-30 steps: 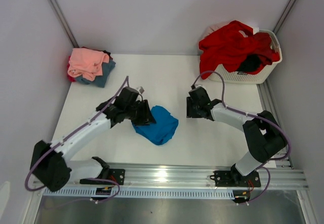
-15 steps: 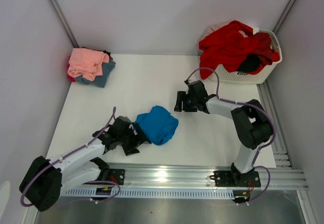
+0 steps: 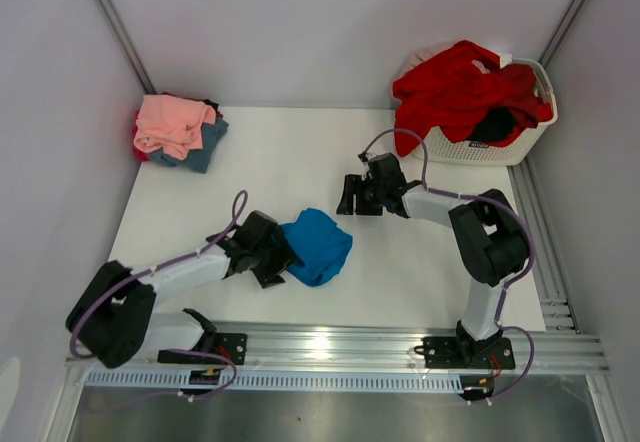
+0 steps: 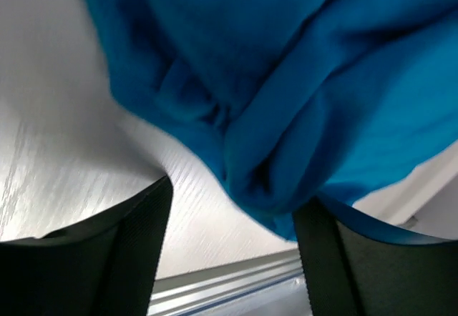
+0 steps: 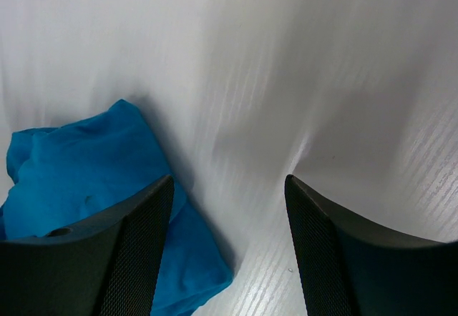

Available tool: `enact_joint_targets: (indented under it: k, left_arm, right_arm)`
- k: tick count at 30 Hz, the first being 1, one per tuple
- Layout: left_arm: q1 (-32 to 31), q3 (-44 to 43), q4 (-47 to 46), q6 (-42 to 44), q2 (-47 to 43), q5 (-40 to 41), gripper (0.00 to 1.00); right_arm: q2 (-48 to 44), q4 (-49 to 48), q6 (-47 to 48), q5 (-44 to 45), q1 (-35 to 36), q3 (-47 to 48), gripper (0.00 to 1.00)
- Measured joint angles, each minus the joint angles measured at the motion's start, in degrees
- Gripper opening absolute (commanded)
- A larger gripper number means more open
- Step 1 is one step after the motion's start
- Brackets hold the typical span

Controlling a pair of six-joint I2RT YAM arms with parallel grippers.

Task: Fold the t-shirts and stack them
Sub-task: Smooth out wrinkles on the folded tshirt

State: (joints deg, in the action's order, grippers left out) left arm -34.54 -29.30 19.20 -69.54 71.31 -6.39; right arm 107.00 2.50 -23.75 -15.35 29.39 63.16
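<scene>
A bright blue t-shirt [image 3: 320, 245] lies crumpled near the table's front middle. My left gripper [image 3: 279, 261] is open at its left edge; in the left wrist view [image 4: 235, 194] a blue fold [image 4: 272, 116] hangs between the fingers and drapes over the right one. My right gripper [image 3: 346, 197] is open and empty, low over the table behind the shirt; its view [image 5: 229, 180] shows the shirt [image 5: 86, 180] at lower left. A salmon pink tee [image 3: 175, 122] tops a stack over a slate blue one [image 3: 205, 144]. A red tee [image 3: 460, 87] and black cloth [image 3: 495, 125] fill the basket.
The white slatted basket [image 3: 500, 149] stands at the back right corner. The stack sits at the back left corner against the wall. A metal rail [image 3: 330, 347] runs along the table's near edge, just in front of the blue shirt.
My left gripper swung from behind the blue shirt down toward the near edge, then back in against its left side. My right gripper moved left. The shirt bunched slightly.
</scene>
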Motion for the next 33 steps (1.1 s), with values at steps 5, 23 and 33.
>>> enact_joint_targets:
  k: [5, 23, 33]
  left_arm:
    - [-0.15, -10.38, 3.13, 0.46, 11.98, 2.54, 0.58]
    - [-0.02, -30.25, 13.55, 7.82, 28.15, 9.29, 0.01]
    - [4.11, -38.03, 22.36, 16.06, 29.00, 20.61, 0.01]
  right_arm:
    - [-0.07, -0.11, -0.02, -0.17, 0.00, -0.02, 0.68]
    - [-2.40, -0.48, -0.28, 0.07, -0.15, -1.97, 0.61]
    - [-4.63, 1.46, -3.89, -1.57, 2.62, -6.27, 0.56]
